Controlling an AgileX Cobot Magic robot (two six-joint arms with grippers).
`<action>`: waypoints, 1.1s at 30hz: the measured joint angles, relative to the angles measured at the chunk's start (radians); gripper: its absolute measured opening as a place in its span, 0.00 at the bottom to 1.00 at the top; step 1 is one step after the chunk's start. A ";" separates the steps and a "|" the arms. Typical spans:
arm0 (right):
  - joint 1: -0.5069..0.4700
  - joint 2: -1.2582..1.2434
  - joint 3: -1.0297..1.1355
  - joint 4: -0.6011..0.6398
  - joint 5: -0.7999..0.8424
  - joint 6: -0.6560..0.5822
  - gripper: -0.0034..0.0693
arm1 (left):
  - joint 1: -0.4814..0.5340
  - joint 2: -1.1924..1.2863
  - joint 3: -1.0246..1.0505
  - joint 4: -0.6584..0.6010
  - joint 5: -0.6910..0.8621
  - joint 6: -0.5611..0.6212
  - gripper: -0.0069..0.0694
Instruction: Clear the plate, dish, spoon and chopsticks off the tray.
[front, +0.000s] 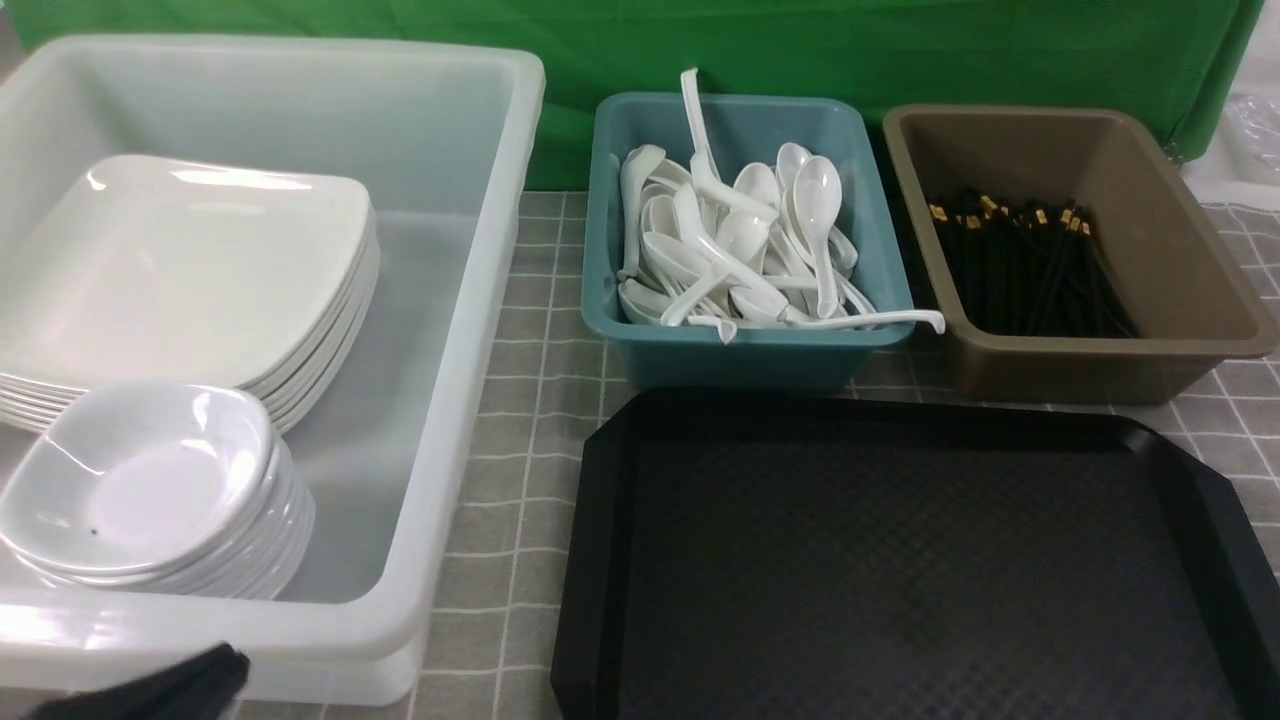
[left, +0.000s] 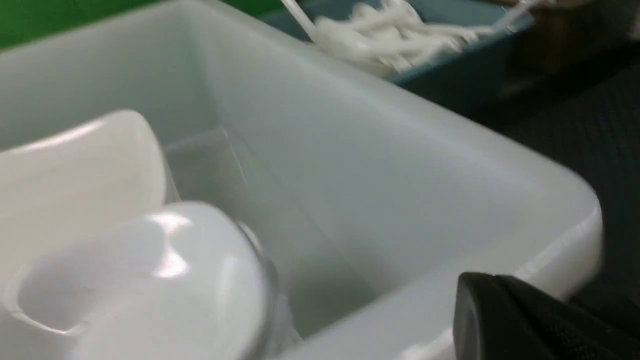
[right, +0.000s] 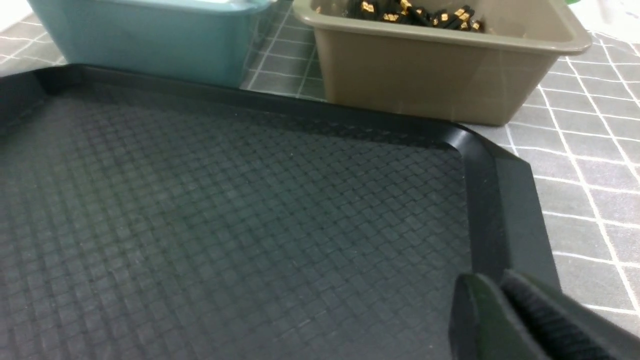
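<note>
The left gripper (front: 170, 690) sits low, jaws closed; only one finger of the right gripper (right: 520, 320) shows.

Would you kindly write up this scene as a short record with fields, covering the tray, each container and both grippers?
tray: black, floor bare in the front and right wrist views
tub: translucent white, left of the tray; holds a stack of plates and a stack of dishes
teal bin: behind the tray, heaped with white spoons
brown bin: right of the teal bin, holds black chopsticks
left gripper: shut, at the tub's near rim, holding nothing
right gripper: over the tray's right edge, nothing held; jaws mostly shut
</note>
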 joint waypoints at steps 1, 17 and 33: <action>0.000 0.000 0.000 0.000 0.000 0.000 0.18 | 0.036 -0.006 0.000 0.026 -0.038 -0.042 0.10; 0.000 0.000 0.000 0.000 -0.001 0.000 0.22 | 0.437 -0.212 0.000 0.119 0.229 -0.316 0.10; 0.000 0.000 0.000 0.000 -0.001 0.000 0.27 | 0.437 -0.212 0.000 0.123 0.229 -0.316 0.10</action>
